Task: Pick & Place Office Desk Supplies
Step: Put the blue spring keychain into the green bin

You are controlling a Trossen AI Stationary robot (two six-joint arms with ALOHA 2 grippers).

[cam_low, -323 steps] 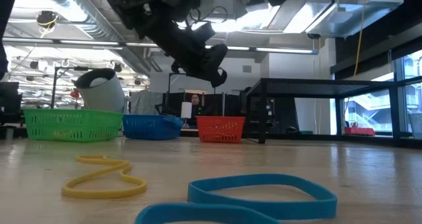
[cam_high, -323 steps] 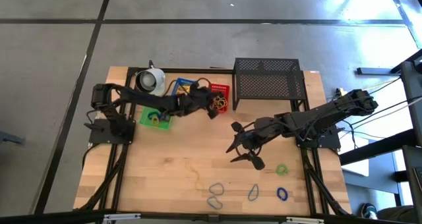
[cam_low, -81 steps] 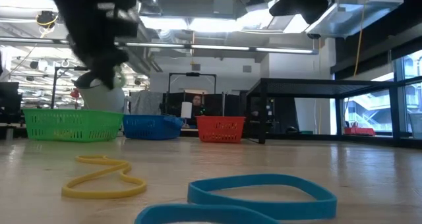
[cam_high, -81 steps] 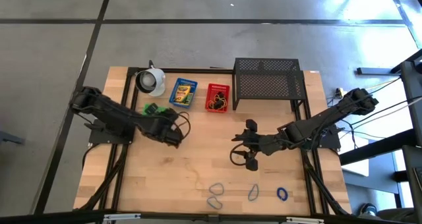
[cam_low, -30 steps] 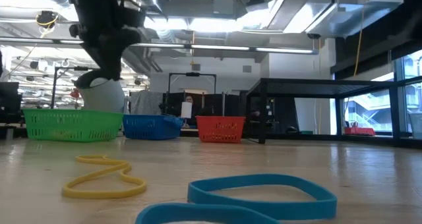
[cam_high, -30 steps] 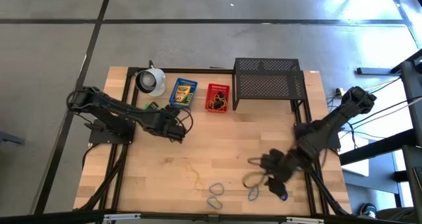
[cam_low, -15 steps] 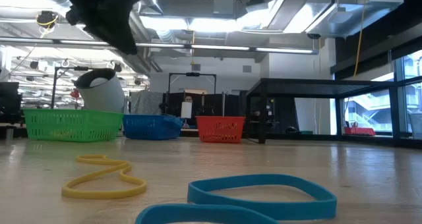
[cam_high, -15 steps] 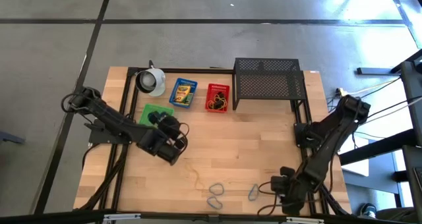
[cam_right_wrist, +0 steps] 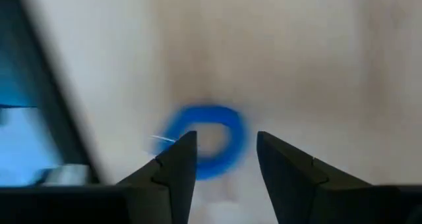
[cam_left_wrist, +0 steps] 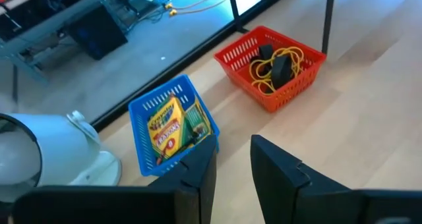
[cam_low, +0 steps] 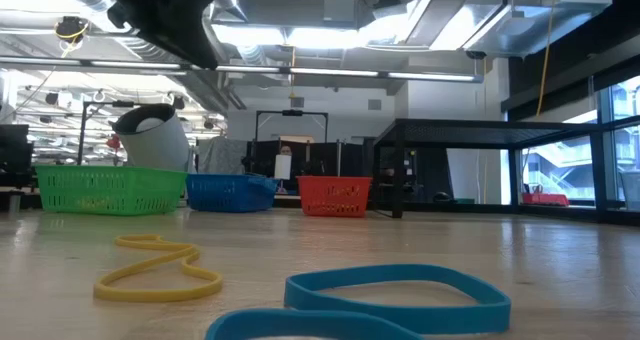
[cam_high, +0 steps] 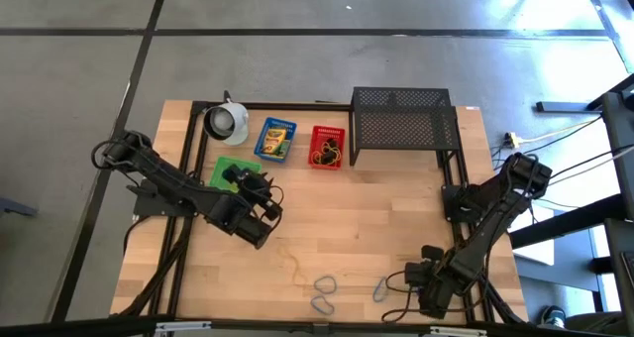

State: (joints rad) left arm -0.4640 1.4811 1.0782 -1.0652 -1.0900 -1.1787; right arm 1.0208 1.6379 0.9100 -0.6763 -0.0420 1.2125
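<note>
Right gripper (cam_right_wrist: pixel 224 159) fingers apart, seemingly over blue rubber-band loop (cam_right_wrist: pixel 203 140); left fingers (cam_left_wrist: pixel 273 168) apart, empty.

wooden table (cam_high: pixel 327 213) with three baskets (cam_high: pixel 275 139), rack (cam_high: pixel 401 119), cup (cam_high: pixel 227 122), rubber bands (cam_high: pixel 323 289)

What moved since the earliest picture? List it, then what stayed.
The right gripper swung from mid-table to the near edge and now hangs over a blue rubber band, jaws open. The left gripper drew back from the red basket to beside the green one. The green band near the right arm is gone. The baskets, the cup and the rack stayed put.
</note>
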